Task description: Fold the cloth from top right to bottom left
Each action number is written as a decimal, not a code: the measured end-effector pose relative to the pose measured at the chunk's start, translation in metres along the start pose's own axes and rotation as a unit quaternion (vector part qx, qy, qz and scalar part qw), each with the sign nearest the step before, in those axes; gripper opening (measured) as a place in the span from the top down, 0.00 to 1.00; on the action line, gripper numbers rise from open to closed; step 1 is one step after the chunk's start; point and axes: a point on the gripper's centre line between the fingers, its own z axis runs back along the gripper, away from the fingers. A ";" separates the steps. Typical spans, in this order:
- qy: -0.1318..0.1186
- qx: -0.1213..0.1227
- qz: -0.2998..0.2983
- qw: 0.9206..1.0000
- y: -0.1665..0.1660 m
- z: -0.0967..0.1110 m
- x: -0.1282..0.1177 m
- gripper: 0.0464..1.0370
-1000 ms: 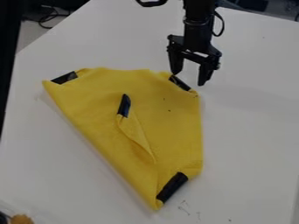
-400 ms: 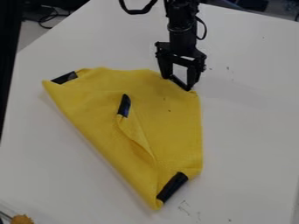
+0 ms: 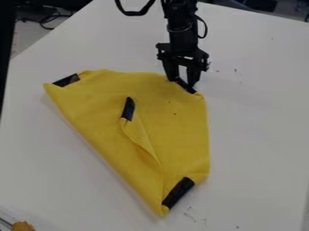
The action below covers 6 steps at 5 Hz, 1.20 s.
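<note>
Hand (image 3: 183, 83) low at an upper corner of the yellow cloth (image 3: 96, 108)

The hand points down over the cloth's upper right corner as the camera sees it, its fingers a little apart, a narrow gap between them. The fingertips are right at the black strip (image 3: 189, 88) on that corner; whether they touch or pinch any fabric cannot be told.

From the hand, the cloth spreads over the table (image 3: 259, 135) toward the camera and off to the left, partly folded. Left of the hand and lower in the view, a loose flap (image 3: 140, 137) lies on top of the cloth, tipped with a dark strip (image 3: 128, 108). Well to the hand's left, another dark strip (image 3: 66, 80) marks the far left corner, and well below the hand, a wider one (image 3: 179, 193) crosses the near corner.
</note>
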 end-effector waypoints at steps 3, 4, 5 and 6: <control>0.006 0.014 -0.023 1.000 0.008 0.004 -0.002 0.95; 0.010 0.026 -0.034 0.999 0.011 0.008 -0.005 0.99; 0.005 0.036 -0.034 0.999 0.011 0.024 -0.007 0.99; -0.019 0.059 -0.032 0.998 0.012 0.060 -0.005 0.99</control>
